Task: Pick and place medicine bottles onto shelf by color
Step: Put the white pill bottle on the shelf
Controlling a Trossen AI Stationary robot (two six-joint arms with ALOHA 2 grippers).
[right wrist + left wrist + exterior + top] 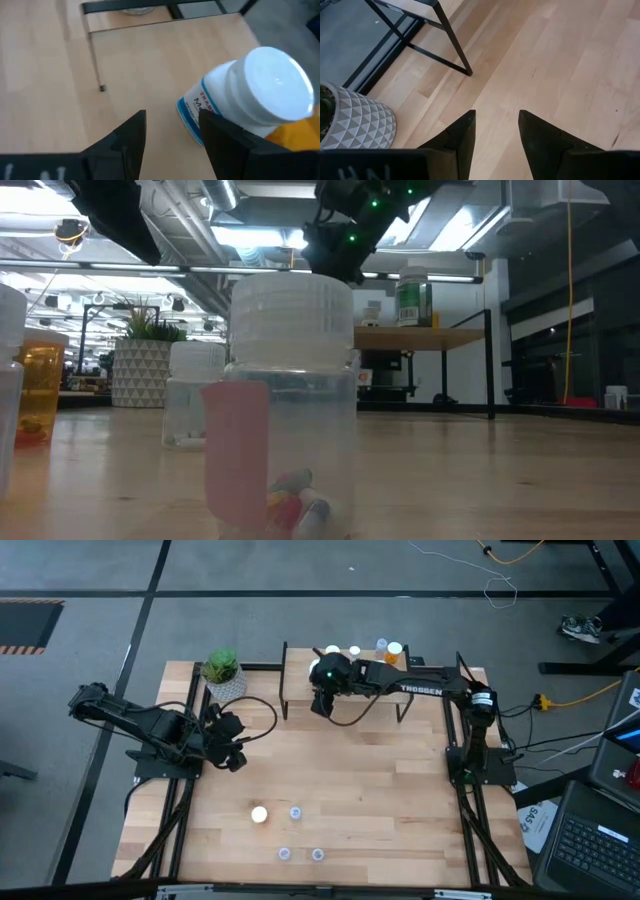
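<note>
The right gripper [322, 700] hangs over the left end of the shelf [300, 673] at the far side of the table [380, 800], its fingers [131, 135] apart with nothing between them, just beside a white bottle [250, 100] standing on the shelf. More bottles stand along the shelf's far edge, an orange one [393, 652] among them. The left gripper [236, 745] waits well above the table's left, near the potted plant [222, 670], fingers apart, and four small bottles [296, 812] remain on the near part of the table.
</note>
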